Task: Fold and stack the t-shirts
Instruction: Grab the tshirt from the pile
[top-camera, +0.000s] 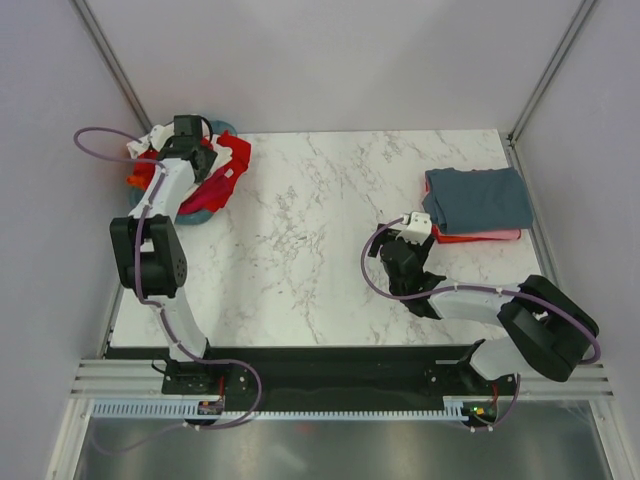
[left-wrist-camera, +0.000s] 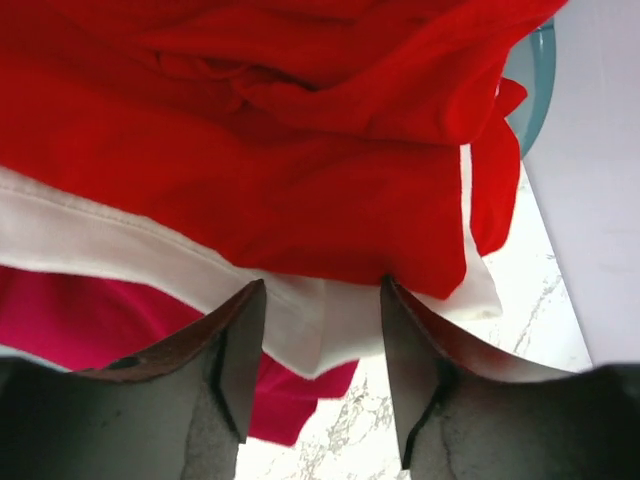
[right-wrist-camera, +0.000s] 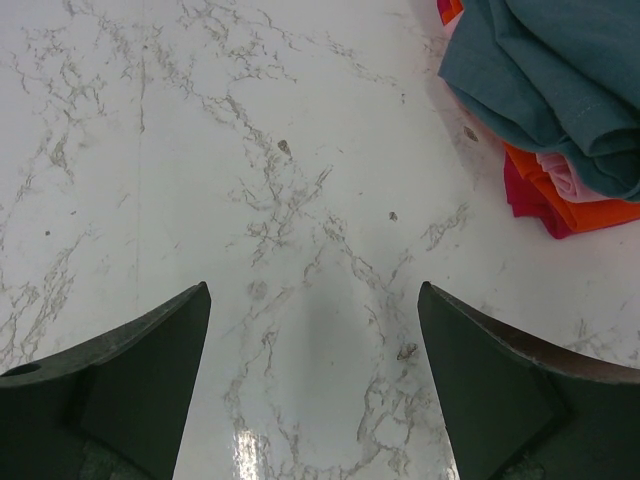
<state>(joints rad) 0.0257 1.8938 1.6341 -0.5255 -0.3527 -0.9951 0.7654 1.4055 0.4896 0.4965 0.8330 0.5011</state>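
- The left gripper (left-wrist-camera: 318, 298) hangs over the heap of unfolded t-shirts at 10 o'clock on the marble table (top-camera: 300, 250). Its jaws are part-open and straddle a fold of the white shirt (left-wrist-camera: 120, 245).
- The red shirt (left-wrist-camera: 300, 150) lies directly on that white fold, and the magenta shirt (left-wrist-camera: 60, 320) pokes out from under it. A pinch here could take two layers, or drag the red one along, so that more than one garment comes up.
- The heap sits in and over the teal basket (left-wrist-camera: 540, 70), whose rim shows at 1 o'clock in the left wrist view. If cloth snags on the rim during a lift, the basket could tip or slide toward the table edge beside it.
- Only an edge of white cloth lies between the fingers. A shallow bite like that may slip free once the shirt's weight comes on.
- The right gripper (right-wrist-camera: 315, 290) is spread wide and empty above bare marble.
- The folded stack lies at 2 o'clock on the table, with the slate grey-blue shirt (top-camera: 478, 197) on top and the coral shirt (right-wrist-camera: 590, 212) beneath it. It is close to the right gripper's 1 o'clock.
- A careless sweep from that arm could nudge the stack out of square or push it toward the far right edge.
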